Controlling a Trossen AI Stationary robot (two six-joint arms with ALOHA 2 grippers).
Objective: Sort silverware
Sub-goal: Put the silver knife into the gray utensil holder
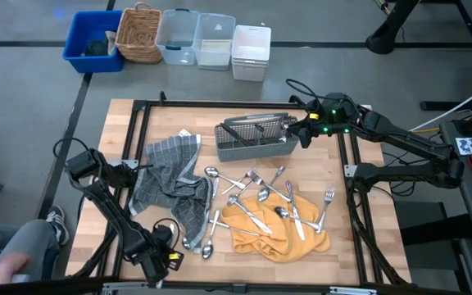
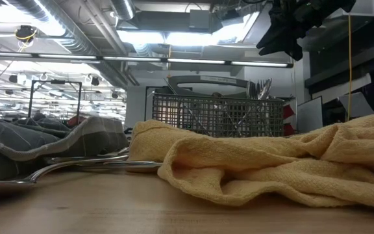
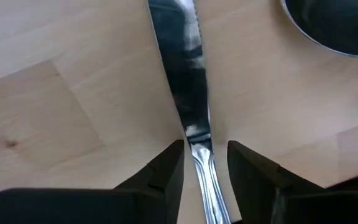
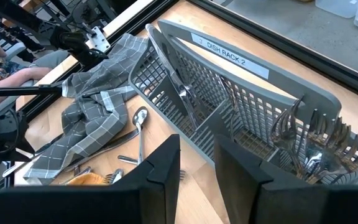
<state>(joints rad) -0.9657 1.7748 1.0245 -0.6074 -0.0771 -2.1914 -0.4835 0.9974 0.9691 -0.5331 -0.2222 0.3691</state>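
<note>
**Left jaws straddle a knife at the table's near-left corner**

The left gripper (image 3: 205, 171) stands low over the wooden table (image 1: 367, 229), jaws parted narrowly either side of a smooth, mirror-bright knife (image 3: 185, 81) whose long axis runs straight out between them. Right of it, loose silverware (image 1: 260, 197) lies across the grey checked cloth (image 1: 166, 176) and nubbly yellow towel (image 1: 273, 229). The right gripper (image 4: 196, 168), jaws narrowly apart and empty, hovers by the grey mesh caddy (image 1: 256, 139).

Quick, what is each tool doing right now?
Left tool: open, straddling a knife on the table.
Right tool: open, empty, by the caddy.
</note>
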